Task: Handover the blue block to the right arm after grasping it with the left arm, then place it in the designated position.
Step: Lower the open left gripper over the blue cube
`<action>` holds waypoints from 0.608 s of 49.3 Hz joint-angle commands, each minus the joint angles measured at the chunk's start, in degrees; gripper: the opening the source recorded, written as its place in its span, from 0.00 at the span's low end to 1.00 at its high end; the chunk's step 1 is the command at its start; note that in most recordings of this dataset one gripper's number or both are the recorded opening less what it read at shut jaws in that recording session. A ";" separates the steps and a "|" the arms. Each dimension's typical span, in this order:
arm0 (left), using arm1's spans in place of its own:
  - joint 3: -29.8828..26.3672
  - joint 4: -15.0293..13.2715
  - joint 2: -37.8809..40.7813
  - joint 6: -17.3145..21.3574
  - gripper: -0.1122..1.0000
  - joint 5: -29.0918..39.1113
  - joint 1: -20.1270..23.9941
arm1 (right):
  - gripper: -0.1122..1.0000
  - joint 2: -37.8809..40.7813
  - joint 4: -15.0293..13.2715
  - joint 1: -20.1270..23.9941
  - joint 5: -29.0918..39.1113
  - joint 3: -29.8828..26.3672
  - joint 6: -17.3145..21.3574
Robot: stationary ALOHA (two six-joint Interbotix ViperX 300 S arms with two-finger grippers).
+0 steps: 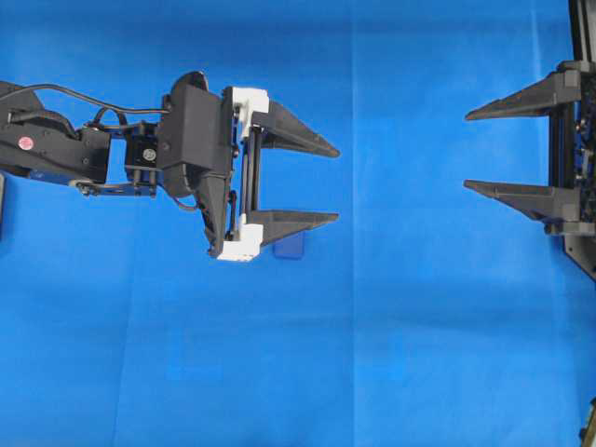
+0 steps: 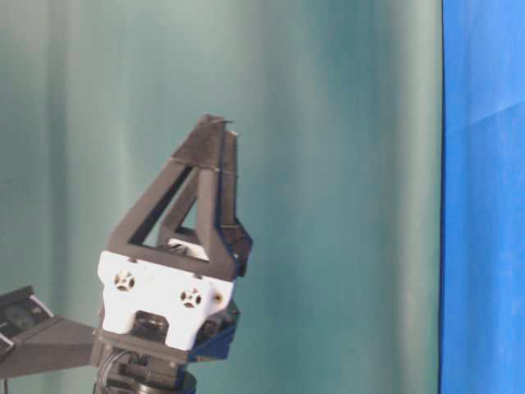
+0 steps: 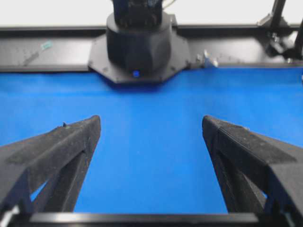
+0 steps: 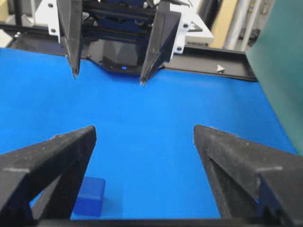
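approach step: the left black pointed-finger hand (wide open, empty) hovers by the small dark-blue rounded cube; next it needs lowering around it.

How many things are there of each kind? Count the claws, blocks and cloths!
End effectors: 2, the left end effector and the right end effector
Blue block: 1
Blue cloth: 1
Total: 4
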 commanded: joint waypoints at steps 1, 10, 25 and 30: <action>-1.41 0.09 -0.88 -0.18 0.92 1.76 0.35 | 0.98 0.35 0.00 -0.18 -0.70 -1.67 0.00; -4.13 0.00 -0.79 -0.18 0.92 11.34 -0.53 | 0.98 0.44 0.00 -0.18 -0.70 -1.76 0.00; -14.15 -0.09 3.78 -0.26 0.92 39.38 -1.05 | 0.98 0.53 0.00 -0.26 -0.53 -1.76 0.00; -17.31 -0.18 5.45 -0.79 0.92 46.76 -1.32 | 0.98 0.62 0.00 -0.26 -0.53 -1.85 0.00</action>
